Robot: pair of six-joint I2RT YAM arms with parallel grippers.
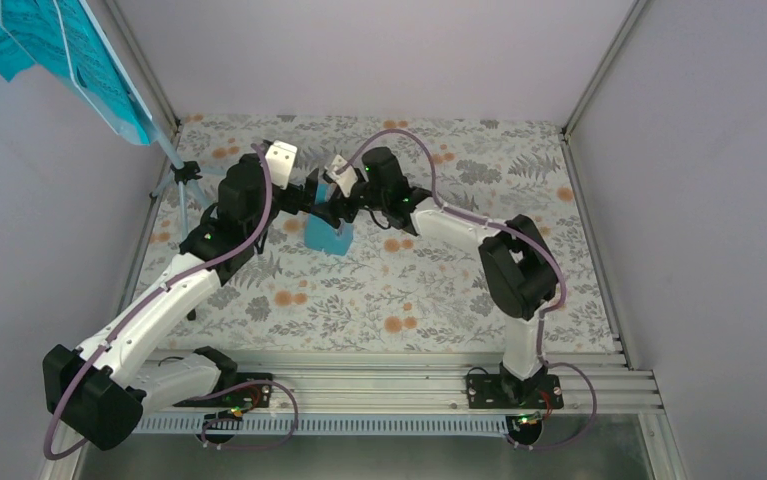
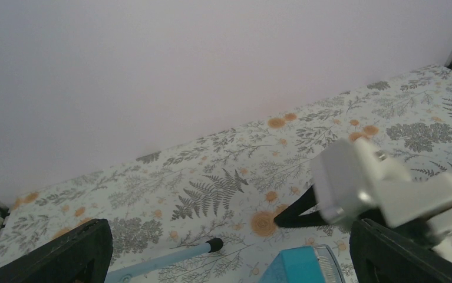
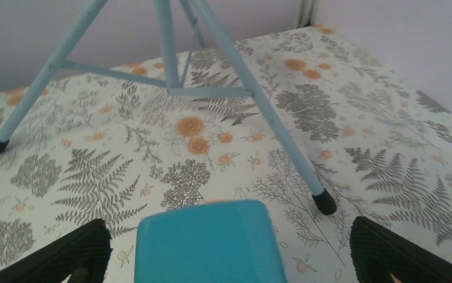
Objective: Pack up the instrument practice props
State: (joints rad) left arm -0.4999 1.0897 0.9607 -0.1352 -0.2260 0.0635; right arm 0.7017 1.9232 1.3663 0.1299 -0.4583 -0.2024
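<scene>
Your right gripper (image 3: 228, 236) is spread wide and grips nothing. The metronome (image 1: 328, 238) sits on the flowered table (image 1: 439, 290) between its jaws, with a gap on either side. It is a small blue block with a flat, round-cornered top. Beyond those jaws rises the music stand (image 3: 170, 59), on thin pale blue legs braced by crossbars and ending in black feet. One foot (image 3: 325, 203) is just ahead of the metronome, toward the right jaw. Your left gripper (image 2: 230, 236) is also fully spread and holds nothing. The metronome's top shows low between its jaws, nearer the right one, with a pale ribbed patch. From overhead, turquoise pages (image 1: 49, 40) hang on the stand's desk, well off to the left of both grippers.
</scene>
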